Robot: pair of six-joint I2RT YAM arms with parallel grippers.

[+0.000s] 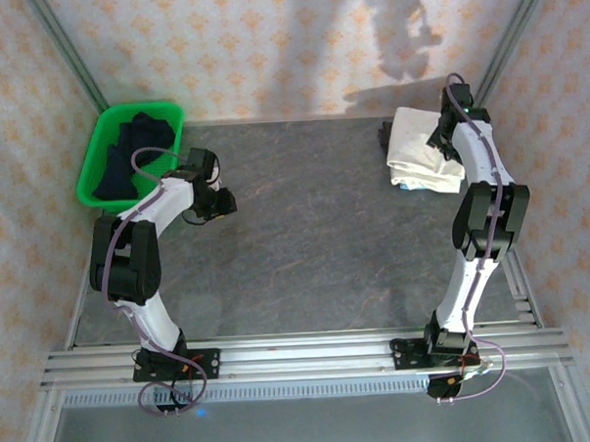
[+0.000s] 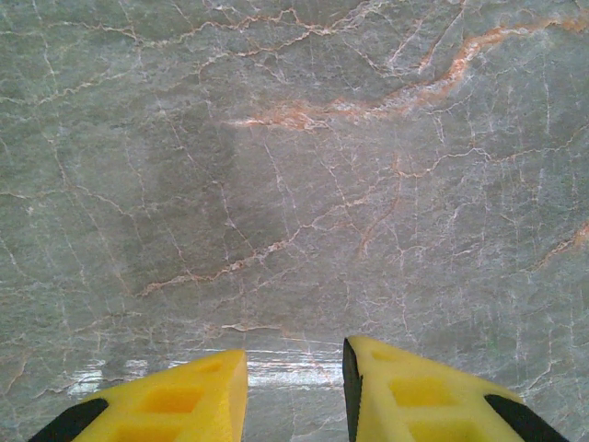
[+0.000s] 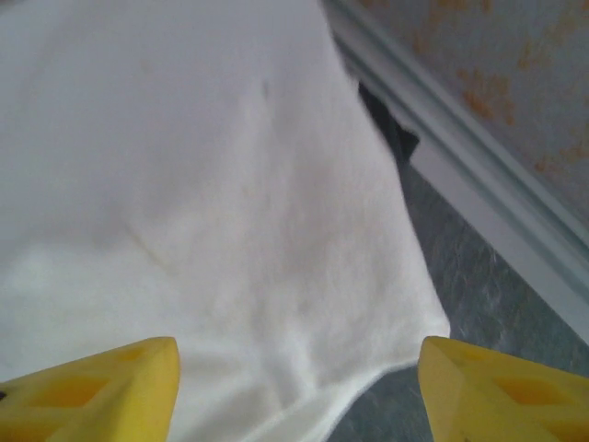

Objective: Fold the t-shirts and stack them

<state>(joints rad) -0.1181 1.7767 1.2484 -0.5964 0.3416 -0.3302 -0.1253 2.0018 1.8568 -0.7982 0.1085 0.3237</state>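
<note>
The t-shirts [image 1: 421, 157] lie as a folded white stack at the back right of the dark marbled table. My right gripper [image 1: 440, 136] hovers over the stack's right side. In the right wrist view its yellow fingers stand wide apart above the top shirt [image 3: 202, 184], near that shirt's corner, and the right gripper [image 3: 298, 343] holds nothing. My left gripper [image 1: 226, 202] hangs over the table's left part, beside the basket. The left wrist view has the left gripper [image 2: 294, 354] open by a narrow gap, with bare table beneath.
A green plastic basket [image 1: 95, 163] with dark clothes [image 1: 126, 160] in it stands at the back left. A metal frame rail [image 3: 479, 203] runs close along the stack's far side, with a small dark item [image 3: 386, 124] next to it. Patterned walls enclose the table.
</note>
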